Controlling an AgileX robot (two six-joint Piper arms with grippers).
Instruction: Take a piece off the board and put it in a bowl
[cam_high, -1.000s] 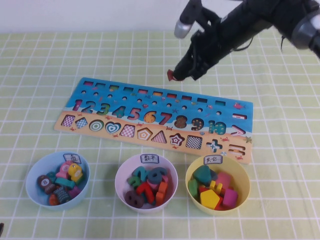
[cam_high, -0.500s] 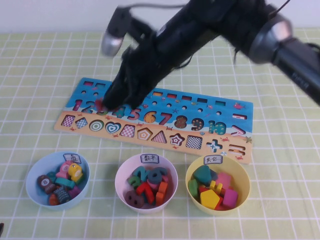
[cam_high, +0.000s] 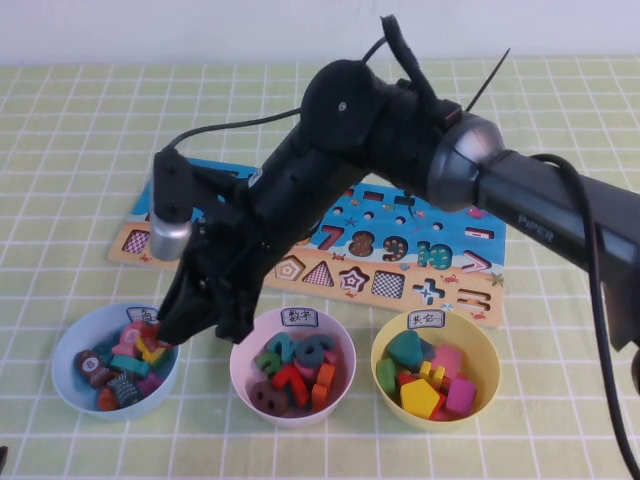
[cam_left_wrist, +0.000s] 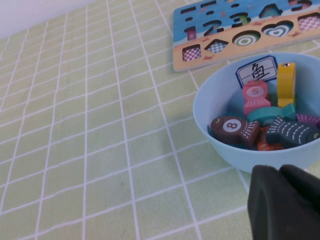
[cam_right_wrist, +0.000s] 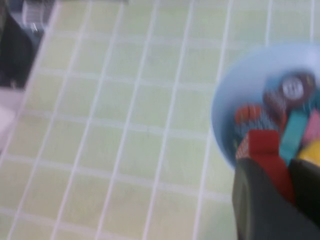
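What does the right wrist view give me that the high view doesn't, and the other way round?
Only the right wrist view shows up close the red piece clamped in the right pincer, above the blue bowl. Only the high view shows the board, the white bowl, the yellow bowl and the whole right arm reaching across to the blue bowl. Both show that bowl, its pieces and the checked cloth. The left pincer appears clearly only in the left wrist view, beside the bowl.

Even, bright, diffuse lighting; soft shadows (faint under bowls). Right wrist view blurred; other views sharp.
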